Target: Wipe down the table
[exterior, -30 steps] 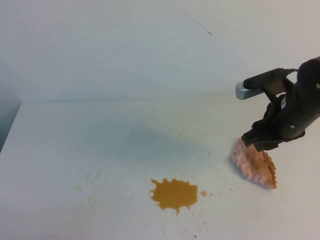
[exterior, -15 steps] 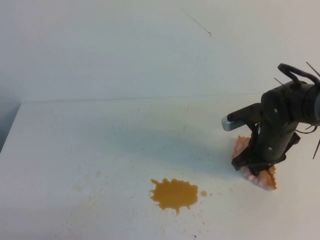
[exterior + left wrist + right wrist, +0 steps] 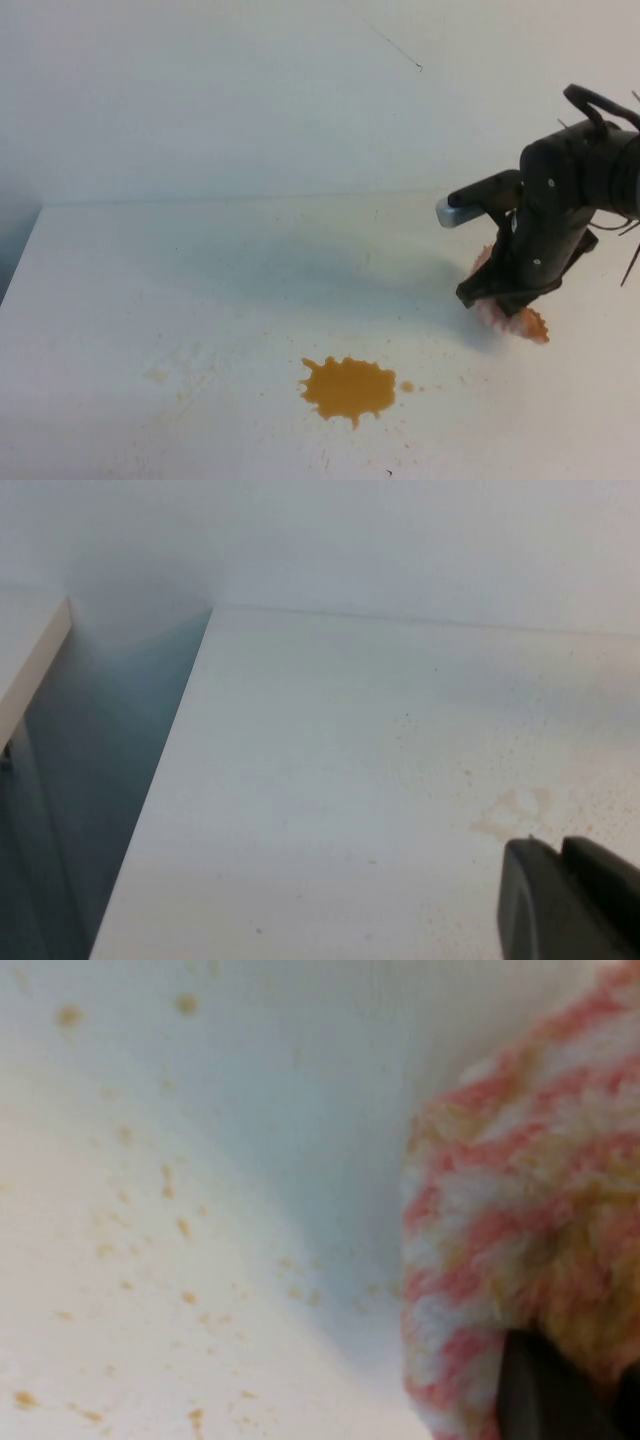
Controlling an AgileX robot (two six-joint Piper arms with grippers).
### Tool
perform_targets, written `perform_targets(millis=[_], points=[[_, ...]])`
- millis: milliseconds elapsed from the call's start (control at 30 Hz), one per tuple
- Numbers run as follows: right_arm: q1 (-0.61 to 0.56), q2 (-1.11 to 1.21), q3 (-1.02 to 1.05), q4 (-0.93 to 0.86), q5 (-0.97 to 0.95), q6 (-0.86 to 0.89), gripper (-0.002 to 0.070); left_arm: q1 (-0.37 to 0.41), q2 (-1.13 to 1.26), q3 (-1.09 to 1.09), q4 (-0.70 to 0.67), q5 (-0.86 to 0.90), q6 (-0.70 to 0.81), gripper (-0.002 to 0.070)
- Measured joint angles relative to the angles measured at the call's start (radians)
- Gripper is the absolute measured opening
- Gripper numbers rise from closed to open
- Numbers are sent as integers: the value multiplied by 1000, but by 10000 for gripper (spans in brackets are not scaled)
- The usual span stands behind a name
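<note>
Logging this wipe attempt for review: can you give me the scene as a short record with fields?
right end effector: right side of table, shut on cloth
cloth: pink-and-white, orange-stained, bunched
spill: orange puddle, front centre, apart from cloth
left end effector: only its tip shows, above the table's left part

The pink-and-white striped cloth (image 3: 522,322), stained orange, sits bunched in the grip of my right hand (image 3: 497,300), its lower edge just clear of the white tabletop (image 3: 200,280). The orange-brown spill (image 3: 348,388), a ragged-edged puddle, lies well apart from that hand, to its left and nearer me.
</note>
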Motion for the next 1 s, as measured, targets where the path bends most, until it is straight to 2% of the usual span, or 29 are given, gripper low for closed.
perform_targets(millis=[333, 533, 733, 1000], points=[[177, -53, -118, 13, 26, -8, 34, 0, 0, 0, 0, 0, 0, 0], [287, 29, -118, 17, 37, -11, 34, 0, 0, 0, 0, 0, 0, 0], [329, 136, -118, 31, 74, 1, 34, 0, 0, 0, 0, 0, 0, 0], [373, 144, -125, 92, 43, 9, 34, 0, 0, 0, 0, 0, 0, 0]])
